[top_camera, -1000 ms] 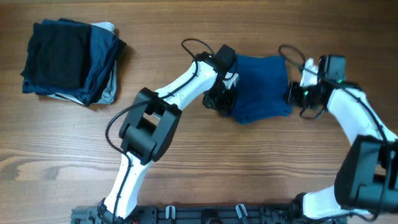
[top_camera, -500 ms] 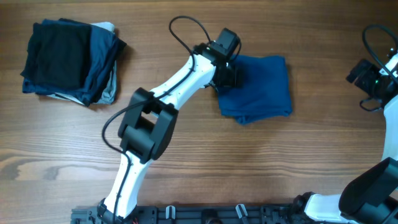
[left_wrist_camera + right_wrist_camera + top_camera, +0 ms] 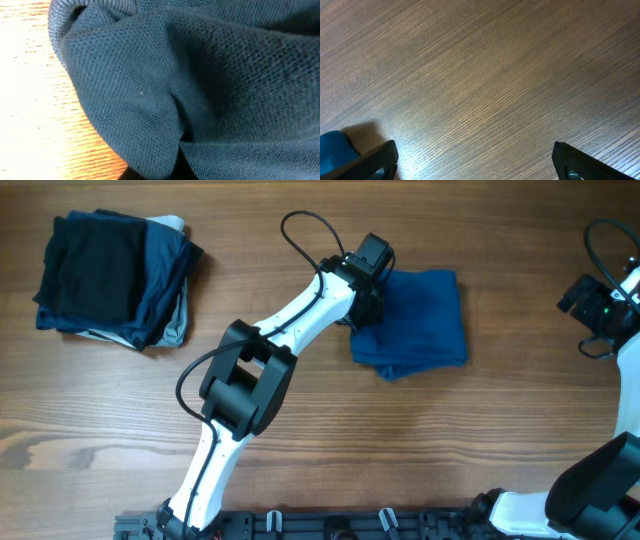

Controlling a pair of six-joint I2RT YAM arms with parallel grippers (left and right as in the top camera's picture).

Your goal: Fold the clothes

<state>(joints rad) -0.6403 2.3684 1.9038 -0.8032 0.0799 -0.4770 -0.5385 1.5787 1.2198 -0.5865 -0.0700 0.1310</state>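
Blue polo shirt [image 3: 420, 320], folded compact; we judge folding nearly complete. Left gripper [image 3: 365, 308] pinches its left edge, perhaps for a last tuck; right gripper [image 3: 475, 167] stands wide, empty, well apart.

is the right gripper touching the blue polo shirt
Apart. Overhead view shows the right gripper far off to the side, a wide stretch of bare table between it and the blue polo shirt.

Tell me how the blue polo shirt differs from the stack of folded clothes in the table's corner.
The blue polo shirt is one medium-blue garment; the stack holds several, black on top with navy and pale grey below. The blue polo shirt lies mid-table, its left edge pinched by the left gripper; the stack sits at the far left corner, with no arm near. Both are folded and rest on the wooden table.
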